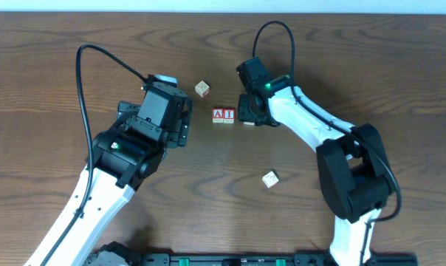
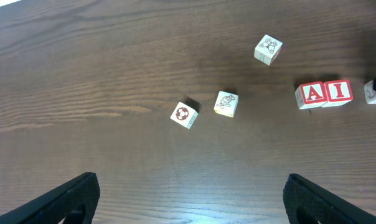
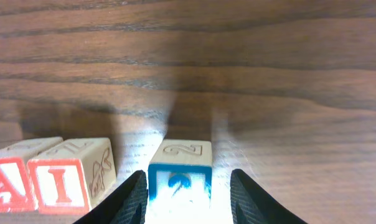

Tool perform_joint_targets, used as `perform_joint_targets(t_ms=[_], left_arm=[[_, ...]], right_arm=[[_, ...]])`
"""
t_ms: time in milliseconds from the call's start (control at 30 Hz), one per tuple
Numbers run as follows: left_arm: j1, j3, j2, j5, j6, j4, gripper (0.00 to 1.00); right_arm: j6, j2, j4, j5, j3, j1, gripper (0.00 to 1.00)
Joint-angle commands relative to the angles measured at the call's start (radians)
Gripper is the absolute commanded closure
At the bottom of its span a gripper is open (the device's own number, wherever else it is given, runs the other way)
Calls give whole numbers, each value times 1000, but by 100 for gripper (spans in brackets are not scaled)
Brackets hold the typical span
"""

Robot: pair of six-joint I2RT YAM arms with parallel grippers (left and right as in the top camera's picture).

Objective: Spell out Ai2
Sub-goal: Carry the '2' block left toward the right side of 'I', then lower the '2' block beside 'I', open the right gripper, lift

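**Closing the 2 up to A and I**

My right hand [image 3: 188,180] straddled the 2 [image 3: 180,165]. The block seemed to rest on the desk [image 1: 400,44] just beside the I [image 3: 70,180], on the side away from the A [image 3: 7,186]. The row lay near the middle of the desk, a little toward the far edge.

The fingers were not clamped. One lay close against the block, but on the side away from the I bare wood showed between finger and block. I took the hand as open around it. A narrow gap parted the 2 from the I, and one finger stood at that gap.

My left hand [image 2: 191,196] hung wide open and empty nearer the left edge. Spare blocks [image 2: 226,104] lay scattered before it.

I judged the word all but spelled, with only the seating of the 2 left. To do that well, the front of the 2 should line up with the fronts of the A and I. Any push toward the I had to be slow, or the whole row would slide. Both fingers should be clear of the block before I rose. The lift should then go straight up, so the finger beside the I dragged nothing askew.
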Motion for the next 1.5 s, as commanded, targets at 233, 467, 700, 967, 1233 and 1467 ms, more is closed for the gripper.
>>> perform_joint_targets(t_ms=[233, 467, 700, 967, 1233, 1467], left_arm=[[4, -2, -1, -21, 14, -3, 5], [4, -2, -1, -21, 14, -3, 5], [4, -2, -1, -21, 14, -3, 5], [4, -2, -1, -21, 14, -3, 5], [4, -2, -1, -21, 14, -3, 5], [4, -2, -1, -21, 14, -3, 5]], right_arm=[[8, -118, -53, 95, 25, 3, 54], [60, -118, -114, 127, -41, -12, 55], [65, -118, -61, 127, -116, -26, 54], [68, -102, 2, 117, -129, -32, 53], [67, -55, 39, 115, -129, -34, 53], [58, -48, 64, 115, -129, -41, 53]])
